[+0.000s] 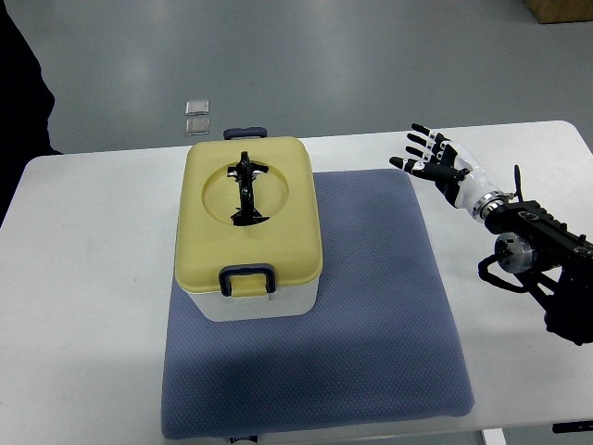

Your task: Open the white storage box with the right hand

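Note:
A white storage box [255,301] with a pale yellow lid [248,215] sits on the left part of a blue-grey mat [371,306]. The lid is down, with a black folding handle [247,190] in its round recess and a dark latch at the near side [246,276] and another at the far side [245,133]. My right hand [428,158] hovers over the table to the right of the box, well apart from it, fingers spread and holding nothing. Its arm comes in from the right edge. No left arm shows.
The white table [83,278] carries the mat and the box. On the grey floor beyond the table lie two small square tiles [197,115]. A dark shape fills the left top corner [23,83].

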Robot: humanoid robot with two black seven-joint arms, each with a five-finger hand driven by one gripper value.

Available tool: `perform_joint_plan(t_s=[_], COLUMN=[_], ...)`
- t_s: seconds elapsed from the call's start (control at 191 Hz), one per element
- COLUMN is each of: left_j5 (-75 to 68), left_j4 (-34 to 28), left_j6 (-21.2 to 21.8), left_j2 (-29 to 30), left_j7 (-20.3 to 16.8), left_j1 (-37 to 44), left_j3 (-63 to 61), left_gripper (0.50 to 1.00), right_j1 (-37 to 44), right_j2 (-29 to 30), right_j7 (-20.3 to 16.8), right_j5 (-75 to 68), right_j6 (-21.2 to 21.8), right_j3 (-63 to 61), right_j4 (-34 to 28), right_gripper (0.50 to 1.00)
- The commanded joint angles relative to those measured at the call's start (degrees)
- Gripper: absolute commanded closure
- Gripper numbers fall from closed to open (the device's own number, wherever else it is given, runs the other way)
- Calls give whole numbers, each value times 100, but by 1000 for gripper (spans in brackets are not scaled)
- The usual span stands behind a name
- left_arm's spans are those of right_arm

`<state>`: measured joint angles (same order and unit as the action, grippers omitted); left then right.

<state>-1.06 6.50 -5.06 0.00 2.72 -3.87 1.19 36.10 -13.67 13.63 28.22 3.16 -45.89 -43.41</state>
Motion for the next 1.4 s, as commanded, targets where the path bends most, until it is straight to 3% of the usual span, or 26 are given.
perform_joint_plan(t_s=[0.0, 1.396], left_j5=[-9, -9], left_j4=[0, -8], left_j6=[-4, -4], left_j2=[0, 0], left_j7=[0, 9], left_j1=[0, 9], left_j3=[-13, -13], left_gripper=[500, 500], right_j1=[-15, 231], right_j2=[57, -180], right_j7=[-1, -27], right_j5=[-1, 8], right_j6=[1, 45], right_j3=[1, 27], right_j4=[0, -27], right_gripper=[579, 579])
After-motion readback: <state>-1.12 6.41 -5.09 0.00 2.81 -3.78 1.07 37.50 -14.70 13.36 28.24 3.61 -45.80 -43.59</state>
